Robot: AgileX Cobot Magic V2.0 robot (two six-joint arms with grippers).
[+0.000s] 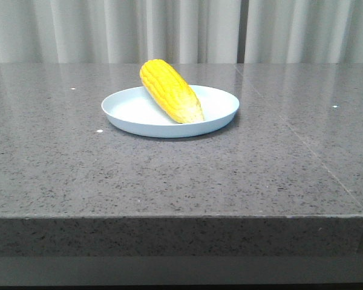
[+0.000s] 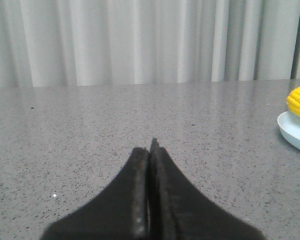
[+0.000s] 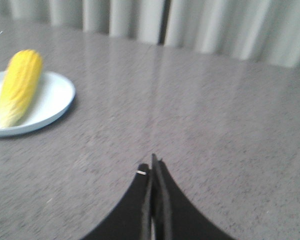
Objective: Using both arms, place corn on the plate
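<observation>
Front: corn (image 1: 170, 90) lies diagonal on the plate (image 1: 169, 112), fat end propped over the plate's far rim, pale tip down in the well w/ rim stopping any roll. Plate sits mid-table (image 1: 169, 181). No arms in this view. Task looks done.

L wrist: left gripper (image 2: 151, 150) fingers pressed together, nothing between, low over bare table well clear of the plate (only plate edge + cob end visible at frame side).

R wrist: right gripper (image 3: 152, 167) also pressed together, empty, well apart from the plate. Slightly blurred. Both look parked.
</observation>
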